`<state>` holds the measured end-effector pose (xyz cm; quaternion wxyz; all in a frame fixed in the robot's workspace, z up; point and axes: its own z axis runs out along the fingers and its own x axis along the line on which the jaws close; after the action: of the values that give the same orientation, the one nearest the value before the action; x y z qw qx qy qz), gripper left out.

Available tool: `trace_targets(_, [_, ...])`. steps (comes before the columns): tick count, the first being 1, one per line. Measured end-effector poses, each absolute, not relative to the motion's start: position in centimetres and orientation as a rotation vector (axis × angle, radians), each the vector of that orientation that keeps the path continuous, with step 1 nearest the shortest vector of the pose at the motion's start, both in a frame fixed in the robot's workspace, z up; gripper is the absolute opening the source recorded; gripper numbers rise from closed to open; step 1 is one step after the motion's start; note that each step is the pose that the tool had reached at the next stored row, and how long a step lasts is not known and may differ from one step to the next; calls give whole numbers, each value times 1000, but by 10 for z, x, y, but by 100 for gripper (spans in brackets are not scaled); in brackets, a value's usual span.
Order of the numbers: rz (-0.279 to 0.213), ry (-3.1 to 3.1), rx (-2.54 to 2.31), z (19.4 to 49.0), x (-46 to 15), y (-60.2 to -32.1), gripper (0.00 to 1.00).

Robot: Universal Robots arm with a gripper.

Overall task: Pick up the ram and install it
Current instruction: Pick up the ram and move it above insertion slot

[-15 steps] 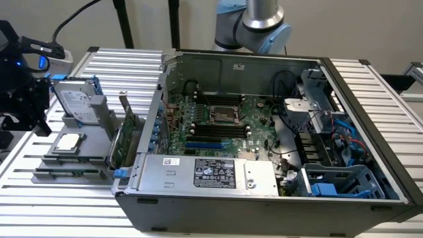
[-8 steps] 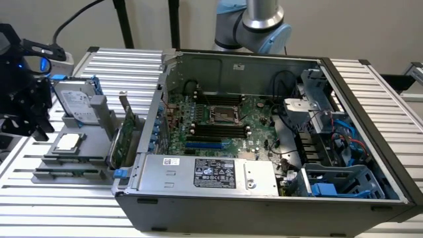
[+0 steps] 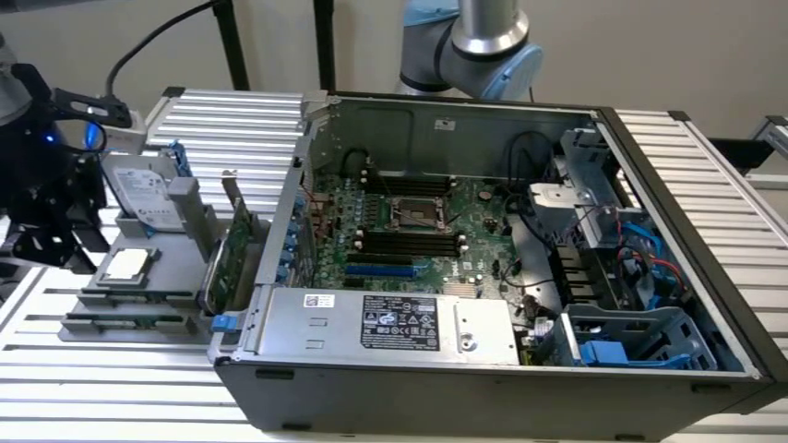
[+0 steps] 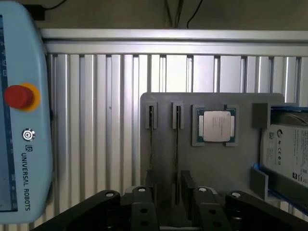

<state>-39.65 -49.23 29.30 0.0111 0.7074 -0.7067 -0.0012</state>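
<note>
Over the grey holder (image 4: 216, 166), the end effector (image 4: 168, 180) hangs released, fingers (image 4: 188, 183) apart either side of the ram (image 4: 177, 144), which stands on edge in a holder slot. A second stick (image 4: 151, 144) fills the neighbouring slot; the processor chip (image 4: 216, 126) and hard drive (image 4: 288, 154) sit further along the holder.

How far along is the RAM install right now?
Nothing looks done: the motherboard's black memory slots look empty. The long dark-green ram stick sits on edge in the grey parts tray. The black gripper hovers over it, open, holding nothing. Pickup and installation remain.
</note>
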Motion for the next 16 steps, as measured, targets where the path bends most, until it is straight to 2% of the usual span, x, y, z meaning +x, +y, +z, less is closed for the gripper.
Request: trace_targets(16, [-4, -2204, 2207, 264, -393, -502, 100])
